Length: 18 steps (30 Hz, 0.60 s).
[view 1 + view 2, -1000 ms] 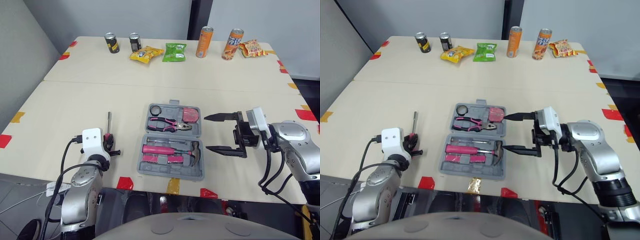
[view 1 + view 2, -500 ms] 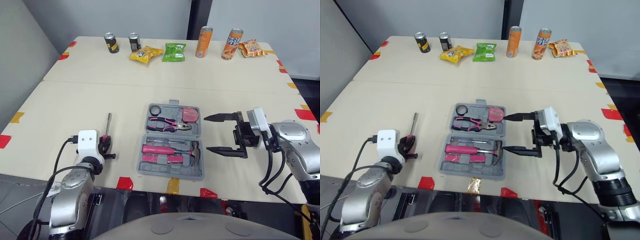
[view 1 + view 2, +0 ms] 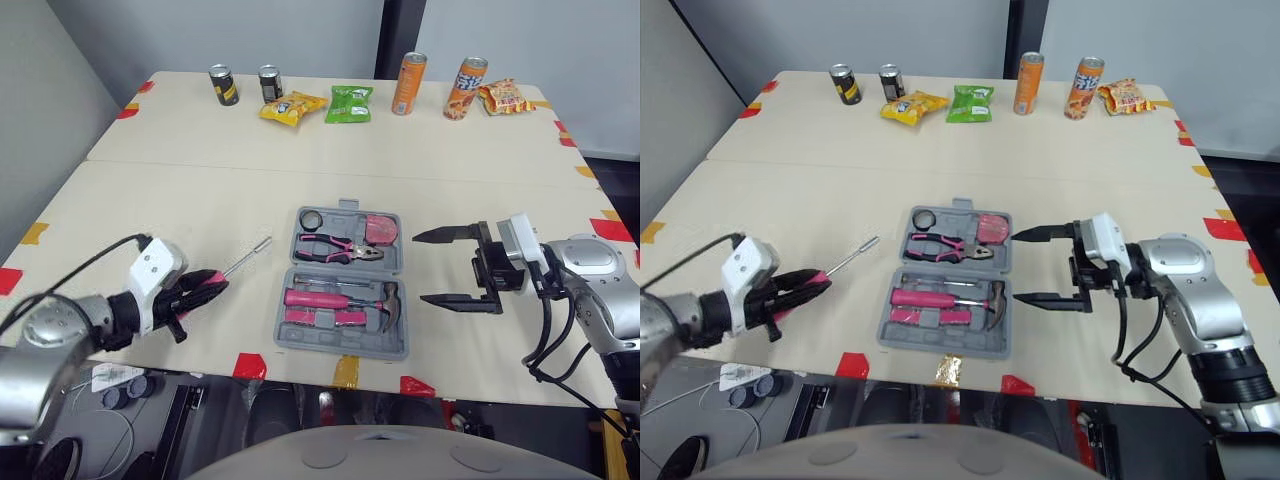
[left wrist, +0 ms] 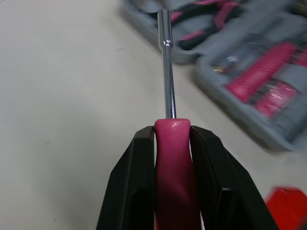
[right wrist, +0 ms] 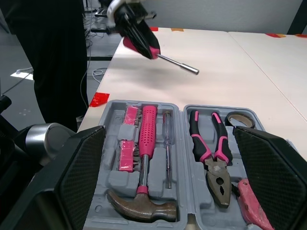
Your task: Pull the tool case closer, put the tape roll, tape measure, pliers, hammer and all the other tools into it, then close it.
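Note:
The grey tool case [image 3: 340,351] lies open near the table's front edge. It holds a tape roll [image 3: 311,219], pliers [image 3: 338,247], a pink tape measure [image 3: 379,230], a pink-handled hammer [image 3: 345,297] and a thin screwdriver [image 5: 166,148]. Left of the case, my left gripper [image 3: 205,285] is shut on the pink handle of a nut driver [image 4: 171,158], held above the table. Its steel shaft [image 3: 250,253] points toward the case. My right gripper [image 3: 420,267] stands open just right of the case, with nothing between its fingers.
Along the table's far side stand two dark cans [image 3: 222,85], two orange cans [image 3: 408,83] and several snack bags [image 3: 349,104]. Red and yellow tape marks [image 3: 250,366] dot the table edges. A seam crosses the tabletop behind the case.
My left arm has swung out to the left and lifted the nut driver off the table, turning its shaft from pointing away to pointing at the case. The right gripper has barely moved.

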Each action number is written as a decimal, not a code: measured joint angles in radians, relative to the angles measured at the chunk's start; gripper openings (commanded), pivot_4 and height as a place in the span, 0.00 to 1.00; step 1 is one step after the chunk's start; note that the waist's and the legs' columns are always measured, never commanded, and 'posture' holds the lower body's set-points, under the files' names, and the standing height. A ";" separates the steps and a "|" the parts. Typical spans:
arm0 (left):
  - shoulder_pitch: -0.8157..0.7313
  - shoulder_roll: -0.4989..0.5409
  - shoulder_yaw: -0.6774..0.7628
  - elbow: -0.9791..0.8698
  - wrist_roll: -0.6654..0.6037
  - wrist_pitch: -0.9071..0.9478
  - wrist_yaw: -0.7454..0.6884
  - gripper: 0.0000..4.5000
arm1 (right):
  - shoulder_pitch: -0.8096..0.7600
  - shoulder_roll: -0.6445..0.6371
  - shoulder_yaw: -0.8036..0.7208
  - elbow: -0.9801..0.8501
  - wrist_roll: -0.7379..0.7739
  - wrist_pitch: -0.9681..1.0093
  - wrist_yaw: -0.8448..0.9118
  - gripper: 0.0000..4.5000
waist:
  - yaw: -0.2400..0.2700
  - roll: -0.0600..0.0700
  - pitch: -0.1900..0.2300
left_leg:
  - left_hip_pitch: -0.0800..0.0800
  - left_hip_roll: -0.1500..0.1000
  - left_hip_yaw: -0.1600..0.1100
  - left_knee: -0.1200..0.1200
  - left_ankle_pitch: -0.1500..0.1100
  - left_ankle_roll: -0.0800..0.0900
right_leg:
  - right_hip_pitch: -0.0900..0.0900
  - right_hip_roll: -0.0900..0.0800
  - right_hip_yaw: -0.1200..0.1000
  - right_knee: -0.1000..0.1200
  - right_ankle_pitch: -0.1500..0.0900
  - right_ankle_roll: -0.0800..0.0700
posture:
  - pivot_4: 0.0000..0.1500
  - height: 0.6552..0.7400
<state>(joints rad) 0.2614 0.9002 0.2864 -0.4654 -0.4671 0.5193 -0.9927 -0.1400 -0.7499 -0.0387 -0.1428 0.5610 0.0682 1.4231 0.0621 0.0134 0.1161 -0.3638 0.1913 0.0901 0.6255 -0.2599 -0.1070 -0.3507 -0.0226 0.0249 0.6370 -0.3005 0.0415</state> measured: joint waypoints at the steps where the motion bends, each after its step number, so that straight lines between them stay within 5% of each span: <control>1: -0.015 0.021 -0.018 -0.011 0.000 0.000 -0.021 0.13 | 0.003 0.000 0.000 0.002 0.000 -0.001 0.000 1.00 | -0.001 0.000 0.000 | 0.000 0.000 0.000 0.000 0.000 0.000 | 0.000 0.000 0.000 0.000 0.000 0.000 | 1.00 1.00; 18: -0.506 0.070 -0.614 -0.117 0.151 0.108 -0.145 0.13 | 0.084 -0.041 -0.043 -0.006 0.003 -0.003 0.007 1.00 | -0.001 0.000 0.000 | 0.000 0.000 0.001 0.003 0.000 0.000 | 0.000 0.001 0.001 0.007 0.000 -0.001 | 1.00 1.00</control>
<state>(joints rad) -0.2446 0.9707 -0.3277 -0.5829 -0.3164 0.6273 -1.1377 -0.0562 -0.7912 -0.0821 -0.1489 0.5637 0.0656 1.4302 0.0613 0.0135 0.1162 -0.3643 0.1912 0.0906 0.6282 -0.2597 -0.1073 -0.3510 -0.0217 0.0261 0.6443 -0.3008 0.0410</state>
